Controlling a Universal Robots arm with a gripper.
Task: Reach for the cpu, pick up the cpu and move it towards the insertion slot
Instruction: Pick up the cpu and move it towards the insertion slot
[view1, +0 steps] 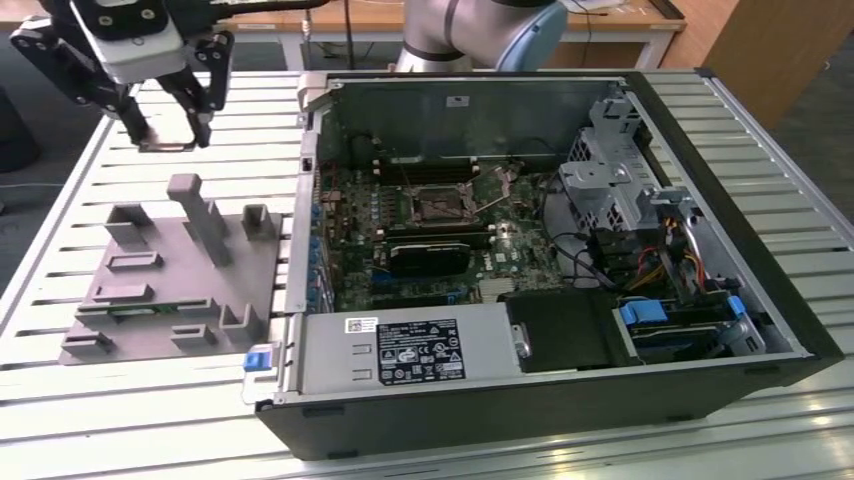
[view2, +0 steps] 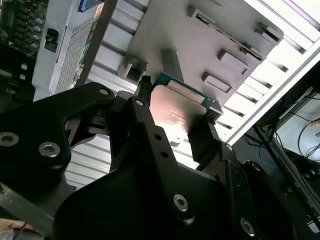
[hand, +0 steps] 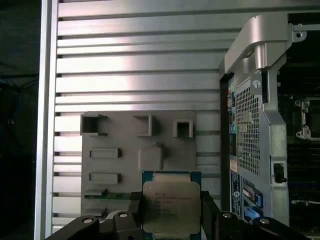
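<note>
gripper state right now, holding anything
gripper: closed on the cpu, with a finger on each of two opposite edges.

Slatted metal table (view1: 134, 425), grey holder plate (view1: 174, 285) with blocks, open black computer case (view1: 534, 420) beside it

Dull silvery metal lid on the cpu (hand: 171, 202), matt black pincer (hand: 171, 214), matt grey plastic holder (hand: 125, 165)
</note>
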